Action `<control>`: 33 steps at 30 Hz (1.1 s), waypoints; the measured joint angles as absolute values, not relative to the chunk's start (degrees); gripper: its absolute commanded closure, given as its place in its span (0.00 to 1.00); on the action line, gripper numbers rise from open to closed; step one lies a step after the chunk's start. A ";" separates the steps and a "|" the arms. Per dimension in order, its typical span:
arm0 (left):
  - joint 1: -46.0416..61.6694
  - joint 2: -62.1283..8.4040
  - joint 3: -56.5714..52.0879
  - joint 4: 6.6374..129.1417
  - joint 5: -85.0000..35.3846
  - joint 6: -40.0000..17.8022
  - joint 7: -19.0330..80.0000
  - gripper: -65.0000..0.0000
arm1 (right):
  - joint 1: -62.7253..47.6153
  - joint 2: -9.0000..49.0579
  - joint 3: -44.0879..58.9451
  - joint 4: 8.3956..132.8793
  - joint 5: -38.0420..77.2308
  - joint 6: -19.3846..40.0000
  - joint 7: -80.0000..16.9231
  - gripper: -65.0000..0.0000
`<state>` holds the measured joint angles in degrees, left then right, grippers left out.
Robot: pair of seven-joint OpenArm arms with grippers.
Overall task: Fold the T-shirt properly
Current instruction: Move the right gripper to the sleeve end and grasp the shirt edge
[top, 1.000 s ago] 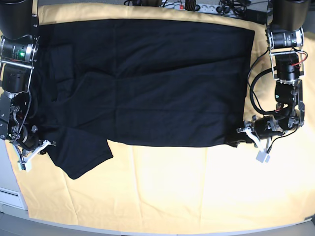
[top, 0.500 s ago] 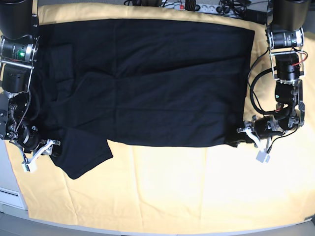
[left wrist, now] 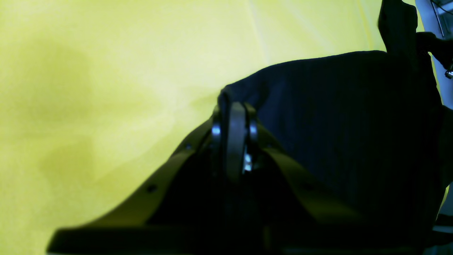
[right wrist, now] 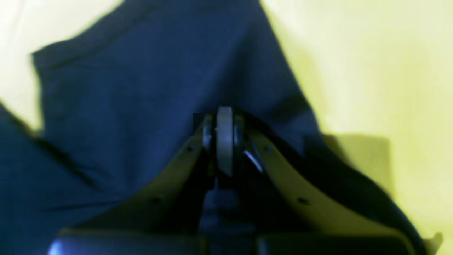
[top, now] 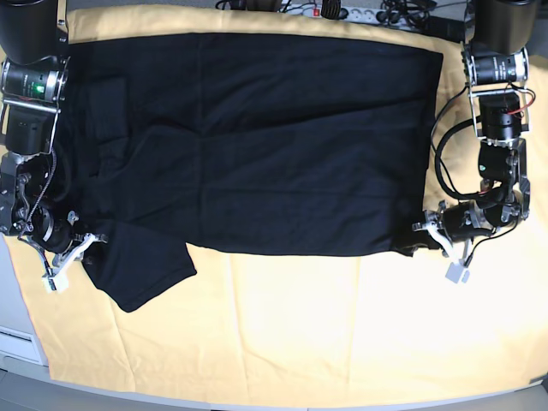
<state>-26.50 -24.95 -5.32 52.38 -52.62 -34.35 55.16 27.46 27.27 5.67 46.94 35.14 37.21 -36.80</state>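
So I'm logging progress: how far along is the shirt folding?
Early. Done: the T-shirt's far side, with its sleeve, is folded in over the body. In hand: the left tool is shut on the near hem corner, the right tool shut on fabric by the sleeve. Left: the near side's fold and the folds after it.

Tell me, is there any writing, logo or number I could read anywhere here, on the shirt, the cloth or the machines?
None can be read.
T-shirt: plain black in all views, no print visible.
Yellow cloth: plain, no text.
Arm housing: a green light, but no legible label.
Power strip: markings too small to read.
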 measured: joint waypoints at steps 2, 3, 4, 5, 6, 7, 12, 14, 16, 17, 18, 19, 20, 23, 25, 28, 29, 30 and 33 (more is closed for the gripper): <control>-26.50 -24.95 -5.32 52.38 -52.64 -34.35 55.16 1.00 | 27.49 27.27 5.67 46.94 37.17 38.00 -37.69 1.00; -26.50 -24.95 -5.32 52.38 -52.64 -34.35 55.16 1.00 | 27.46 27.27 5.67 46.96 38.15 38.02 -38.39 1.00; -26.50 -24.95 -5.32 52.38 -52.62 -34.35 55.16 1.00 | 27.44 27.27 5.67 46.96 38.50 38.02 -38.46 1.00; -26.50 -24.95 -5.32 52.38 -52.64 -34.35 55.16 1.00 | 27.46 27.27 5.67 46.94 38.46 38.02 -38.57 1.00; -26.50 -24.95 -5.32 52.38 -52.64 -34.35 55.16 1.00 | 27.49 27.27 5.67 46.96 38.00 38.02 -38.59 1.00; -26.50 -24.95 -5.32 52.38 -52.64 -34.35 55.16 1.00 | 27.49 27.29 5.67 46.96 37.28 37.52 -38.52 1.00; -26.50 -24.95 -5.32 52.38 -52.64 -34.35 55.16 1.00 | 27.46 27.40 5.67 46.94 27.16 28.34 -33.28 0.56; -26.50 -24.95 -5.32 52.38 -52.64 -34.35 55.20 1.00 | 27.59 27.40 5.67 46.96 22.70 23.27 -32.75 0.55; -26.50 -24.95 -5.32 52.38 -52.58 -34.35 55.18 1.00 | 27.70 27.53 5.72 46.96 18.76 20.80 -32.47 0.55; -26.50 -24.95 -5.32 52.38 -52.60 -34.35 55.18 1.00 | 27.79 27.46 5.72 46.96 17.69 20.29 -32.32 0.55; -26.50 -24.95 -5.32 52.38 -52.62 -34.35 55.18 1.00 | 27.81 27.40 5.72 46.96 17.72 19.00 -32.27 0.56; -26.50 -24.95 -5.32 52.38 -52.60 -34.35 55.18 1.00 | 27.81 27.24 5.72 46.96 18.00 17.19 -32.21 0.57; -26.50 -24.95 -5.32 52.38 -52.62 -34.35 55.20 1.00 | 27.77 27.09 5.72 46.96 17.89 14.76 -31.62 0.56; -26.50 -24.95 -5.32 52.38 -52.62 -34.41 55.22 1.00 | 27.64 27.16 5.72 46.96 17.47 13.47 -30.13 0.45; -26.50 -24.95 -5.32 52.38 -52.64 -34.72 55.31 1.00 | 27.66 27.29 5.72 46.96 18.57 16.03 -29.98 0.34; -26.50 -24.95 -5.32 52.38 -52.64 -34.74 55.33 1.00 | 27.66 27.24 5.72 46.96 22.61 18.41 -30.85 0.33; -26.50 -24.95 -5.32 52.38 -52.62 -34.74 55.33 1.00 | 27.64 27.27 5.72 46.96 23.86 19.57 -30.87 0.33; -26.50 -24.95 -5.32 52.38 -52.64 -34.74 55.33 1.00 | 27.66 27.24 5.72 46.96 24.53 20.60 -30.83 0.33; -26.50 -24.95 -5.32 52.38 -52.62 -34.74 55.33 1.00 | 27.66 27.27 5.72 46.96 27.44 24.01 -30.81 0.33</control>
<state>-26.50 -24.95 -5.32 52.38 -52.62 -34.74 55.33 27.66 27.27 5.72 46.96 27.44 24.01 -30.81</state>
